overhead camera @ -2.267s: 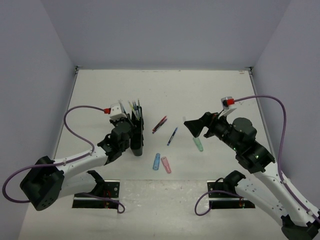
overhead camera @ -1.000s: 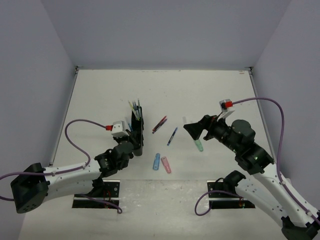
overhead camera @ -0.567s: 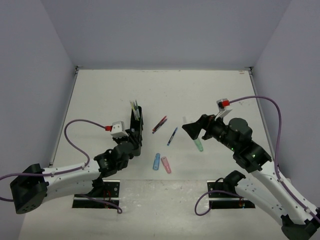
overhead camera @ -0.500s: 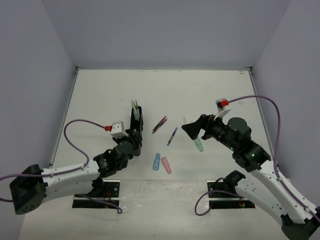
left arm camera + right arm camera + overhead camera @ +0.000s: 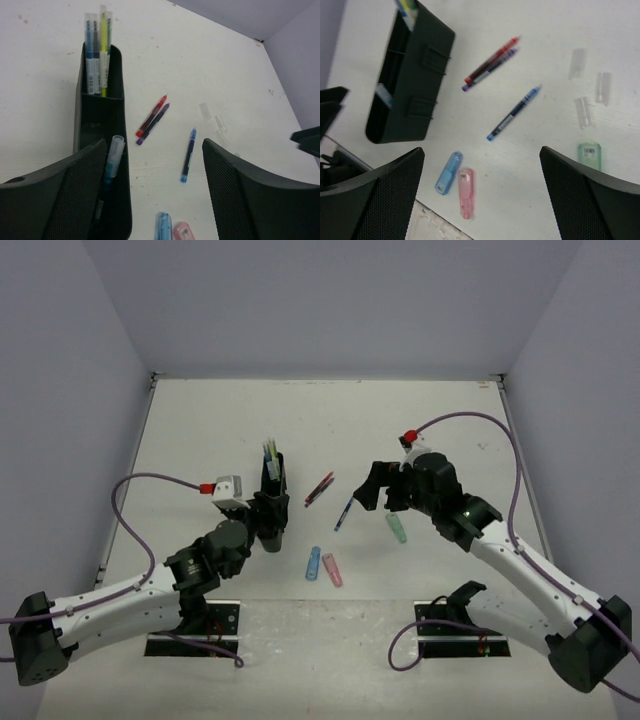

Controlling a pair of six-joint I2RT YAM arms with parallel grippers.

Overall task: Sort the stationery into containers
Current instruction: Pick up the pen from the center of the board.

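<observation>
On the table's 9 o'clock side, the black organiser [image 5: 273,490] is stood lengthwise, with its far end pointed to 12 o'clock; the left gripper [image 5: 267,523] is held over its near end. A second ago this gripper was pinched shut; now its fingers are spread wide and nothing is held. In the left wrist view a pen with a clear cap [image 5: 112,157] is seen lying in the near compartment, just by the left finger; it was most likely let go there. So one more piece is judged to be sorted. A few pens [image 5: 97,50] are already stood in the far compartment.

The right gripper [image 5: 374,486] has been swung from the 3 o'clock side in toward the middle; it is spread as wide as it goes and is empty. The blue pen [image 5: 344,512] is left lying on the table just below it, toward 6 o'clock; this pen is likely to be picked next. The red and purple pens [image 5: 319,489] are left touching, between the organiser and the blue pen. Three short pieces are left too: blue [image 5: 313,563] and pink [image 5: 332,569] at 6 o'clock, green [image 5: 397,528] toward 4 o'clock.
</observation>
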